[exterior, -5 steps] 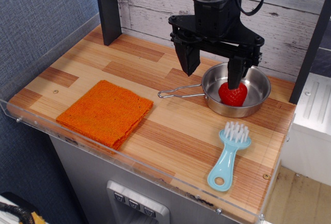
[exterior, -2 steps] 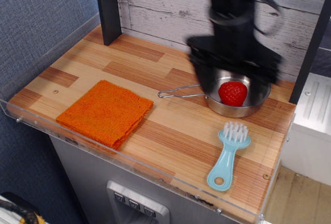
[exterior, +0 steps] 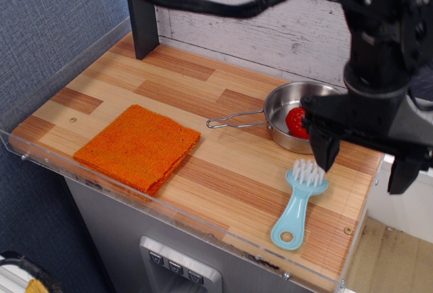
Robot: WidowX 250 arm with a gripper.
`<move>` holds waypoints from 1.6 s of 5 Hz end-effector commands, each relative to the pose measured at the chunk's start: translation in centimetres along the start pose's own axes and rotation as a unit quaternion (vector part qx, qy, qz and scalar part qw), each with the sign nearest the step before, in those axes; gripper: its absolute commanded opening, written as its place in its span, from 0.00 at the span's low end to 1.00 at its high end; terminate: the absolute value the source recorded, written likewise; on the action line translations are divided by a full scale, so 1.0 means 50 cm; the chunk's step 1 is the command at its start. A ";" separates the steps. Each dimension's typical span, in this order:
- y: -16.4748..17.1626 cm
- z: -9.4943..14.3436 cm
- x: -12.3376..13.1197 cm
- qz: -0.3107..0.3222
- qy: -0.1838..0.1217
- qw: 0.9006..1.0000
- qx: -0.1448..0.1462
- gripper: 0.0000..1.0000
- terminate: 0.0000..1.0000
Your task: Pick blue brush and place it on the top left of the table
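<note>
One end effector (exterior: 364,166) (fingers spread) hangs to the right of the blue brush (exterior: 298,203) near the table (exterior: 169,83) edge.

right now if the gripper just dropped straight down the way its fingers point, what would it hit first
Probably the bare table right of the blue brush: the open gripper has one finger tip above the wood there. The other finger hangs past the table edge. Depth is hard to judge from this single view.
</note>
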State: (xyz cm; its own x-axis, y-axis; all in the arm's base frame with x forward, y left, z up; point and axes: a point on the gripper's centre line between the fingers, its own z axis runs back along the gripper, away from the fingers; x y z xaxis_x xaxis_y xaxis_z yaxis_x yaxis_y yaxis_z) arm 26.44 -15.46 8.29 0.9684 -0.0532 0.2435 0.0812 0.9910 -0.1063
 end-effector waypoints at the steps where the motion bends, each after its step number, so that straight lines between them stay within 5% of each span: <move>1: 0.045 0.024 -0.004 0.006 -0.013 1.000 0.008 1.00 0.00; 3: 0.085 0.021 -0.012 0.018 -0.009 1.000 0.006 1.00 0.00; 5: 0.099 -0.041 -0.023 0.031 0.023 0.999 0.008 1.00 0.00; 8: 0.128 -0.140 -0.022 0.031 0.010 0.999 0.024 1.00 0.00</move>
State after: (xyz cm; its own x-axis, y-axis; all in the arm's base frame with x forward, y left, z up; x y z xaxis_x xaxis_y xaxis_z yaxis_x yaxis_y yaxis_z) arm 27.61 -9.90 0.72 0.9757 0.0083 0.2188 0.0082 0.9972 -0.0744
